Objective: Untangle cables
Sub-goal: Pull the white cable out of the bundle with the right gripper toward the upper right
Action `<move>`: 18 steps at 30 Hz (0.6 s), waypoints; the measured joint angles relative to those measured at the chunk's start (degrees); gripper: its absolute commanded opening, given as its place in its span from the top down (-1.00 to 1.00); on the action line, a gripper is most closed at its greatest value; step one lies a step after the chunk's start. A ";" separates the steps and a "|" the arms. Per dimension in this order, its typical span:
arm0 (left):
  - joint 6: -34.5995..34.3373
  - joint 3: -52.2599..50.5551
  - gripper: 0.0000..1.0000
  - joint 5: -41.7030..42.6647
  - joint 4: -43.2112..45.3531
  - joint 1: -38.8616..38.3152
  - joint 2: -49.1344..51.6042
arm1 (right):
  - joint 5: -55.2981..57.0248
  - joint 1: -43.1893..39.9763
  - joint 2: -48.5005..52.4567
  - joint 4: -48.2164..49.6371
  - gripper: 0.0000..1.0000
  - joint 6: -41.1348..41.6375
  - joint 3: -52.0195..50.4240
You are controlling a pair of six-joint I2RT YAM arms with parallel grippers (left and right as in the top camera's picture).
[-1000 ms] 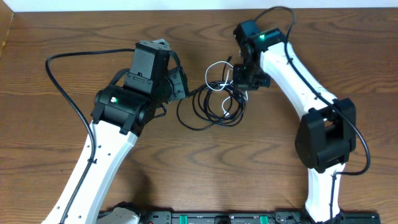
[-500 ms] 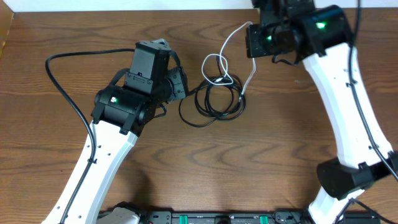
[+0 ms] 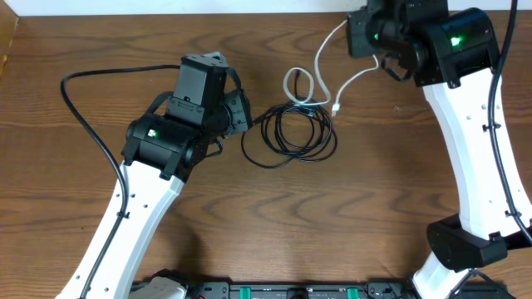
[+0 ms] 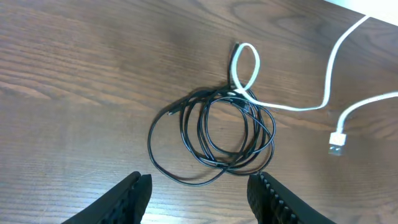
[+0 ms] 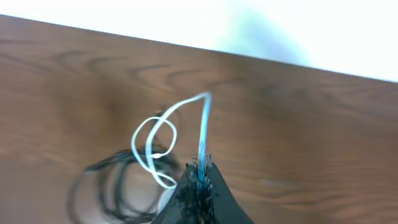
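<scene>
The white cable (image 3: 319,62) runs from my right gripper (image 3: 374,51) down to a loop (image 3: 299,85) that still hooks into the coiled black cable (image 3: 291,133). Its silver plug (image 3: 337,108) hangs free to the right. My right gripper (image 5: 200,177) is shut on the white cable (image 5: 202,134), raised near the table's back edge. My left gripper (image 4: 200,186) is open and empty, raised well above the table, left of the black coil (image 4: 214,134). The white loop (image 4: 244,65) and plug (image 4: 336,142) show in the left wrist view.
A thick black robot cable (image 3: 91,108) arcs across the table's left side. The wooden table's back edge (image 3: 249,15) meets a white wall. My right arm (image 3: 474,141) stands along the right side.
My right gripper has lifted and moved back and right with the white cable, pulling most of it out of the black coil. The black coil shifted slightly right. The left arm stayed still.
</scene>
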 measured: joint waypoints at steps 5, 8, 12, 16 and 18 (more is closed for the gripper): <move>0.00 0.02 -0.10 0.00 0.00 0.00 0.00 | 6.14 -1.29 0.96 0.20 0.98 -1.60 0.00; 0.00 0.02 -0.10 0.00 0.07 0.00 0.00 | 6.71 -8.46 1.16 0.55 0.98 -1.33 0.00; 0.00 0.00 -0.10 0.00 0.11 0.00 0.00 | 6.62 -23.41 1.22 0.98 0.98 -0.92 0.02; 0.00 0.00 -0.10 0.00 0.31 0.00 0.02 | 3.04 -34.75 1.22 1.40 0.98 -0.81 0.09; 0.00 0.00 -0.10 0.00 0.57 0.00 0.13 | 2.19 -38.01 1.22 1.84 0.98 -0.70 0.09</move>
